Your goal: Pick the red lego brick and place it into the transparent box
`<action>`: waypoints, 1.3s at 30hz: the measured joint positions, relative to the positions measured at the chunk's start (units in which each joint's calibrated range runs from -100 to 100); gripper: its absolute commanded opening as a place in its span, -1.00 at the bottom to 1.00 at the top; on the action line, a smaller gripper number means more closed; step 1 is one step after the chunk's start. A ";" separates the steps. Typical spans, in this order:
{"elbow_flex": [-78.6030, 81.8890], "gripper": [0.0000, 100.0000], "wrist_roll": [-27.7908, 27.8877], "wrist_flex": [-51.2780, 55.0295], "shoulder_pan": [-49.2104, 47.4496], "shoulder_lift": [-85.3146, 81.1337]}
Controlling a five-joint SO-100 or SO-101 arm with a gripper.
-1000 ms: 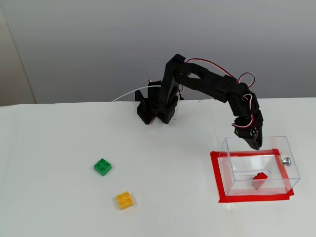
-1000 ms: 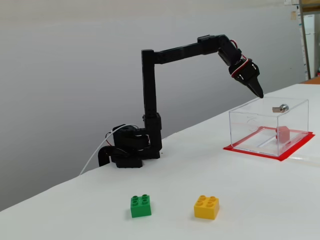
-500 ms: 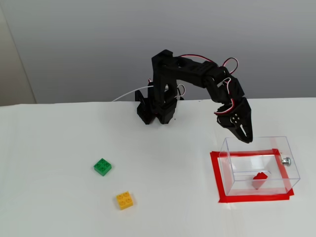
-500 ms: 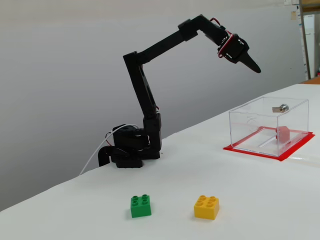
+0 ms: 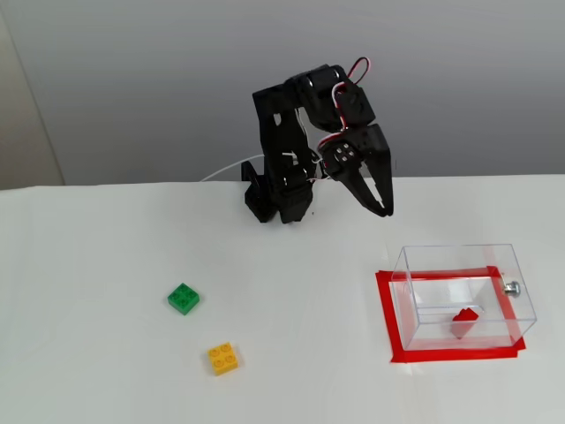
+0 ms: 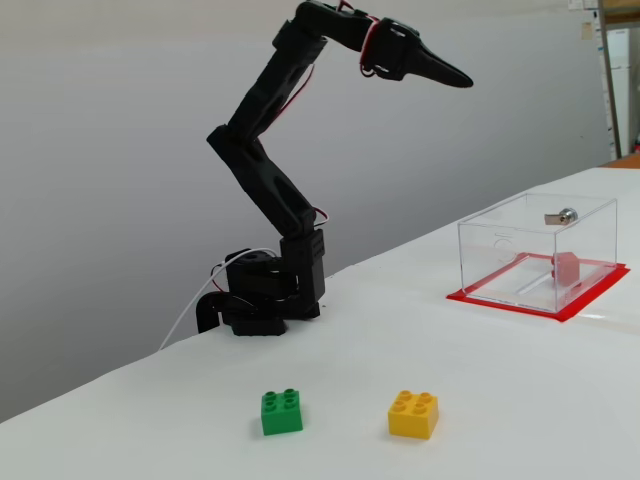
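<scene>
The red lego brick lies inside the transparent box, tilted against the box floor. The box stands on a red tape rectangle at the right in both fixed views, with a small metal knob on one wall. My gripper is raised high in the air, well left of and above the box, its black fingers pressed together with nothing between them.
A green brick and a yellow-orange brick lie on the white table at the left front. The arm's base stands at the back of the table, against a grey wall.
The arm has folded back and lifted, carrying the shut gripper up and away from the box's top toward the base. The red brick has stayed in the box.
</scene>
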 measured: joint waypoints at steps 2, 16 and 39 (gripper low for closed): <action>0.00 -0.97 0.00 0.86 2.46 -2.03; 8.38 -0.97 -3.96 1.89 15.81 -14.12; 61.69 -0.97 -3.96 -0.94 21.90 -51.08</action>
